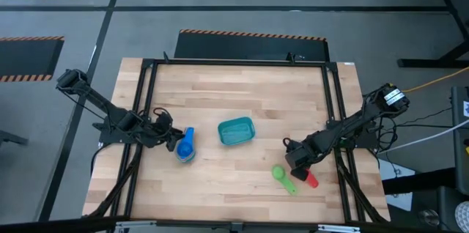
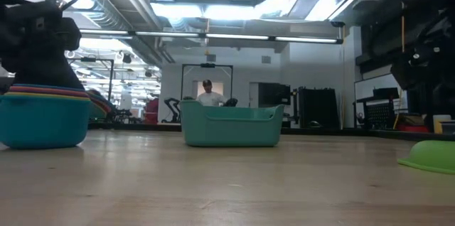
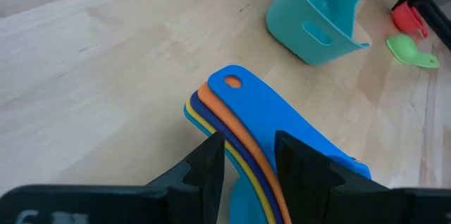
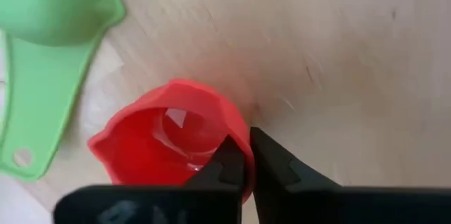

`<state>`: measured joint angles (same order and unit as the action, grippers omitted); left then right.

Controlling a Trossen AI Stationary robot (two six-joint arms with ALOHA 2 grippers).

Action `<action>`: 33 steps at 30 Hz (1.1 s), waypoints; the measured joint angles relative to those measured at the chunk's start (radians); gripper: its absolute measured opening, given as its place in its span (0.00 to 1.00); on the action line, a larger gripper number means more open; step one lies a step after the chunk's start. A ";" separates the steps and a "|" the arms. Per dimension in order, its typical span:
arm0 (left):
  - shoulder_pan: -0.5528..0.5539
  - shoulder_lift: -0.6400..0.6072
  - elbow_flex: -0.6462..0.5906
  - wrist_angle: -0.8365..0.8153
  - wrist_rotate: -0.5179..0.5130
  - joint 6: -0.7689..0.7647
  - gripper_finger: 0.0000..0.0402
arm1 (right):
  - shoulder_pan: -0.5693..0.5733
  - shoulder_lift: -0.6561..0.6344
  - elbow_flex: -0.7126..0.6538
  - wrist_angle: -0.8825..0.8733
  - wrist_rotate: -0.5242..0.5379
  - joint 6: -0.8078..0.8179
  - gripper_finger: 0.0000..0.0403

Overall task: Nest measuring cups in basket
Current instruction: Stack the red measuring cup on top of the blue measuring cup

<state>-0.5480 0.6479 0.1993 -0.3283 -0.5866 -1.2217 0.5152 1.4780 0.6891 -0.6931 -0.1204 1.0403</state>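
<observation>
A stack of nested measuring cups [image 1: 185, 147] stands at the table's left, its outermost bowl light blue [image 2: 43, 123]. My left gripper [image 3: 250, 164] is shut on its fanned handles. The teal basket [image 1: 236, 131] stands at mid-table with nothing showing in it. At the right, the red cup [image 4: 165, 143] sits mouth up on the wood beside the green cup [image 4: 49, 13]. My right gripper [image 4: 248, 159] is over the red cup, pointing down and shut on it. In the high view, my left gripper [image 1: 170, 139] is left of the stack and my right gripper [image 1: 299, 165] is right of the green cup [image 1: 282, 176]. My left gripper pinches the stacked handles [image 3: 246, 143] between its two fingers, one finger on the blue top face and one on the underside of the bundle. The handles run past the fingertips to their free ends [image 3: 231, 83]. The stack's bottom bowl [image 2: 43, 141] rests on the table. My right gripper pinches the red cup's side wall [image 4: 239, 139] at the rim, one finger inside the bowl and one outside. The fingers come from above, pointing down. The cup sits mouth up, and I cannot tell whether it is clear of the table.
Black frame rails [image 1: 333, 116] run along the table's left, right and far sides. Bare wood lies between the basket and both cups' places. A person [image 2: 207, 94] stands far off in the room behind the table.
</observation>
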 joint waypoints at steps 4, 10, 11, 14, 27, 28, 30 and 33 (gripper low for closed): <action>0.000 0.000 0.000 0.000 -0.006 0.000 0.29 | -0.001 0.001 0.009 0.046 0.036 -0.027 0.04; 0.000 0.000 0.000 0.000 -0.021 0.000 0.29 | -0.029 0.001 0.099 0.047 0.099 -0.123 0.02; 0.000 0.000 0.000 0.000 -0.025 0.000 0.29 | -0.037 0.001 0.120 0.048 0.107 -0.146 0.02; 0.000 0.000 0.000 0.002 -0.030 0.000 0.29 | -0.061 0.001 0.188 0.046 0.152 -0.224 0.02; 0.000 0.000 0.000 0.033 -0.033 0.002 0.29 | -0.184 0.013 0.474 0.146 0.344 -0.758 0.03; 0.000 0.000 0.000 0.033 -0.038 0.002 0.29 | -0.193 0.022 0.491 0.166 0.354 -0.814 0.03; 0.000 0.000 0.000 0.034 -0.048 0.002 0.29 | -0.213 0.049 0.529 0.225 0.362 -0.930 0.03; 0.000 0.000 0.000 0.034 -0.055 0.002 0.29 | -0.239 0.099 0.589 0.288 0.364 -1.099 0.03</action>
<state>-0.5480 0.6483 0.1993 -0.2943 -0.6411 -1.2194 0.2758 1.5775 1.2786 -0.4047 0.2440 -0.0586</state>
